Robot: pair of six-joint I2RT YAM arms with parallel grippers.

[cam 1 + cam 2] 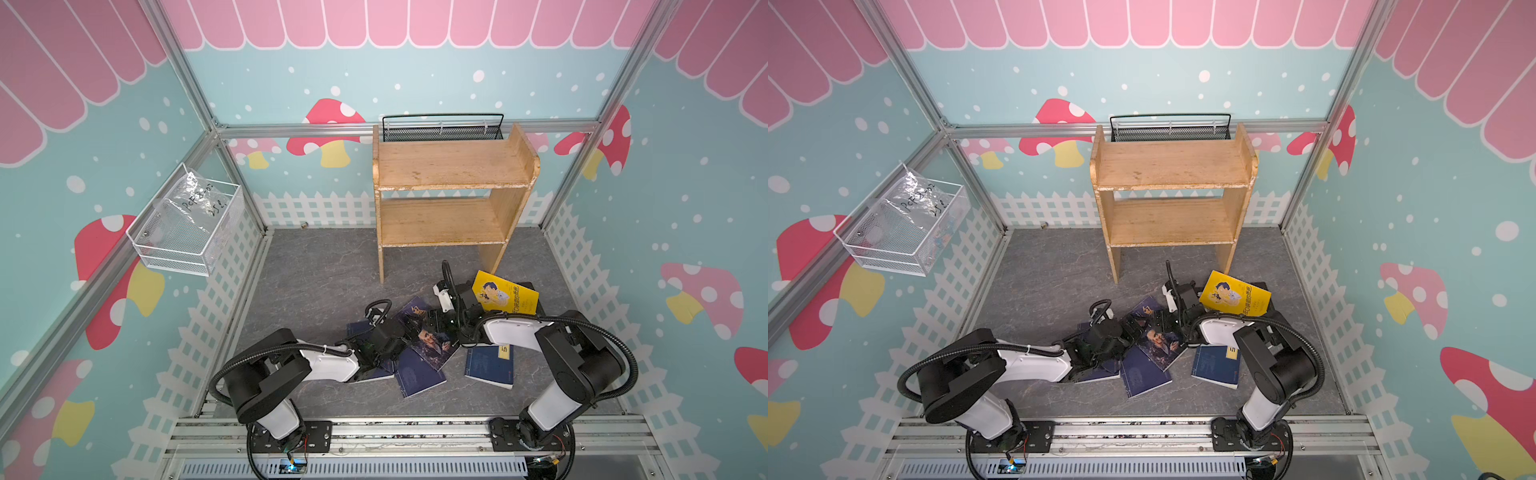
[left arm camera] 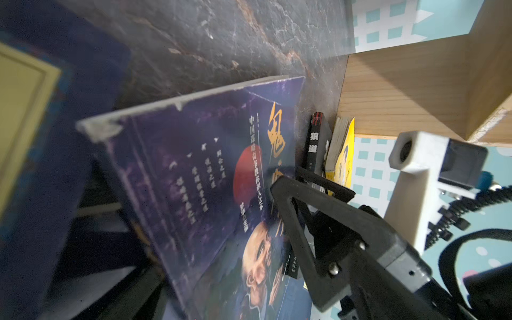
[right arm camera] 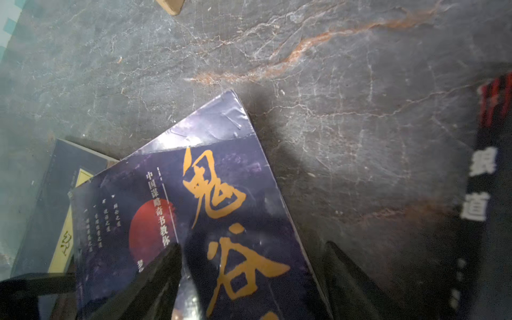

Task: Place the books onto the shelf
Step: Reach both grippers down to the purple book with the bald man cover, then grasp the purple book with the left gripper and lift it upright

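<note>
The light-wood shelf (image 1: pixel 453 166) (image 1: pixel 1171 166) stands at the back with both tiers bare. Books lie scattered on the grey floor in front of it. A dark purple portrait book (image 1: pixel 430 343) (image 3: pixel 221 194) sits tilted in the middle. My right gripper (image 1: pixel 436 322) (image 3: pixel 252 277) is open and straddles the purple book's edge, with one finger over the cover and one beyond it. My left gripper (image 1: pixel 399 330) is open at the book's other side, its fingers mostly hidden by the cover (image 2: pixel 199 166). A yellow book (image 1: pixel 505 297) leans on a black one (image 2: pixel 315 141). Navy books (image 1: pixel 490 365) (image 1: pixel 417 376) lie nearer the front.
A black mesh basket (image 1: pixel 442 129) hangs behind the shelf. A white wire basket (image 1: pixel 187 224) holding a plastic bag is fixed to the left wall. Another navy book (image 1: pixel 361 328) lies under the left arm. The metal rail (image 1: pixel 415 432) carrying both arm bases runs along the front.
</note>
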